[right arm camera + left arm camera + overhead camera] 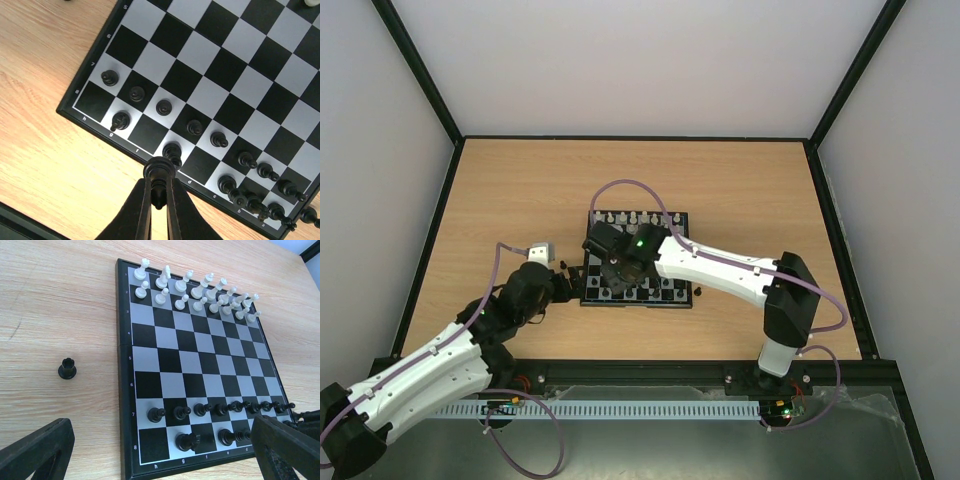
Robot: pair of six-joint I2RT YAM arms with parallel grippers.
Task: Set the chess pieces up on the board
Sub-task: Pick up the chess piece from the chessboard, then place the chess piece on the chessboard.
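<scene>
The board (pixel 200 360) lies in the middle of the table. White chess pieces (pixel 200 292) fill its two far rows. Black pawns (pixel 163 107) line row 7, and a black knight (pixel 120 120) and a taller black piece (pixel 172 151) stand on row 8. My right gripper (pixel 159 182) is shut on a black piece (pixel 159 172), hanging over the board's near edge (pixel 135 150) by the f and e files. A lone black rook (pixel 67 368) stands on the wood left of the board. My left gripper (pixel 160 455) is open, low beside the board's h corner, holding nothing.
In the top view a loose black piece (pixel 701 291) lies off the board's right near corner (pixel 688 303). The table (pixel 500 200) has black raised edges and white walls around it. A white block (pixel 539 249) sits on the left wrist.
</scene>
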